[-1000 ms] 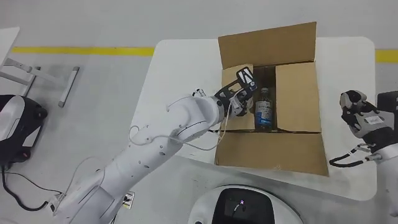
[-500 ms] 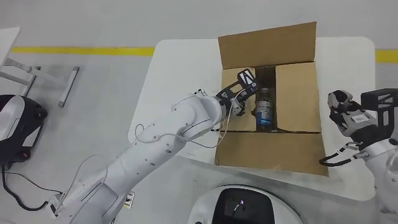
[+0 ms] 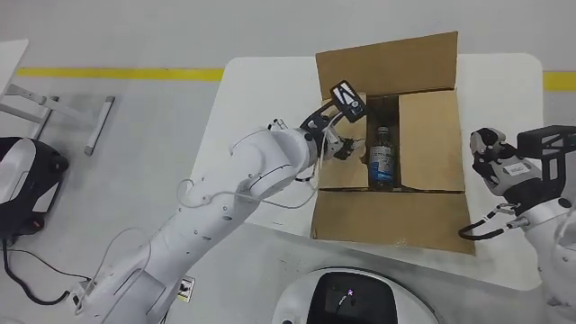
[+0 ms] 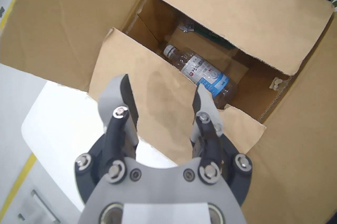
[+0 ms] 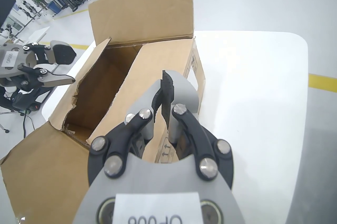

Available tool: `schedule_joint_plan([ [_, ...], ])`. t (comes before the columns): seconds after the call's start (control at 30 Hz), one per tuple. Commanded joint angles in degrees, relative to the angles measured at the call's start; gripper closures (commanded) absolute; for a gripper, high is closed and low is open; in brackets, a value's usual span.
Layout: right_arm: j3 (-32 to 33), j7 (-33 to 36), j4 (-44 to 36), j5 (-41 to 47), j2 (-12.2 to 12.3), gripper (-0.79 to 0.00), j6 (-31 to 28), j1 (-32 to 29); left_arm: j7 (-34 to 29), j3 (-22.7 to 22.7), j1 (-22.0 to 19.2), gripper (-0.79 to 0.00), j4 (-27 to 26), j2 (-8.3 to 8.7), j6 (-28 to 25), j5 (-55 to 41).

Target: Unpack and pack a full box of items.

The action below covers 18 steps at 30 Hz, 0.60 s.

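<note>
An open cardboard box (image 3: 387,65) stands on the white table (image 3: 256,99). A clear bottle (image 3: 382,158) with a blue-and-white label lies on the box floor, also seen in the left wrist view (image 4: 201,71). My left gripper (image 3: 345,121) hangs open and empty over the box's left inner flap (image 4: 155,93), short of the bottle; in its own view the left gripper (image 4: 163,93) frames that flap. My right gripper (image 3: 486,147) is shut on nothing, just outside the box's right wall (image 5: 173,69). From there my right gripper (image 5: 164,83) faces the box (image 5: 142,9).
Under the right inner flap (image 4: 237,9) lie a small grey item (image 4: 185,26) and a dark green item (image 4: 213,36), mostly hidden. The table has bare room to the left of the box and to the right of it (image 5: 250,93). A yellow floor line (image 3: 117,73) runs past the table.
My left gripper has drawn up and back from the box opening toward the left flap. My right gripper has moved in from the table's right edge to the box's right wall.
</note>
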Motion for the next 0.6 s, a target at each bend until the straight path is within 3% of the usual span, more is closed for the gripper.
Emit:
schedule_joint_plan([
  [0.0, -0.4, -0.1, 0.1, -0.1, 0.0, 0.0, -0.2, 0.2, -0.8, -2.7, 1.3, -0.785, -2.3, 0.31, 0.8, -1.3],
  [0.17, -1.2, -0.4, 0.5, -0.2, 0.0, 0.0, -0.7, 0.8, -2.9, -9.9, 5.6, -0.785, -7.6, 1.0, 3.2, -8.1],
  [0.27, -1.4, -0.5, 0.5, -0.4, 0.0, 0.0, -1.5, 1.2, -5.3, -14.8, 7.7, -0.785, -11.9, 1.65, 0.6, -12.0],
  [0.37, -1.5, -0.9, 0.6, -0.2, 0.1, 0.0, -2.3, 1.3, -6.2, -18.9, 10.3, -0.785, -14.6, 2.37, -6.1, -15.5],
  [0.57, -2.5, -1.0, 1.2, -0.5, 0.1, 0.0, -4.0, 1.9, -7.8, -25.9, 16.8, -0.785, -14.3, 4.18, -25.7, -18.4],
])
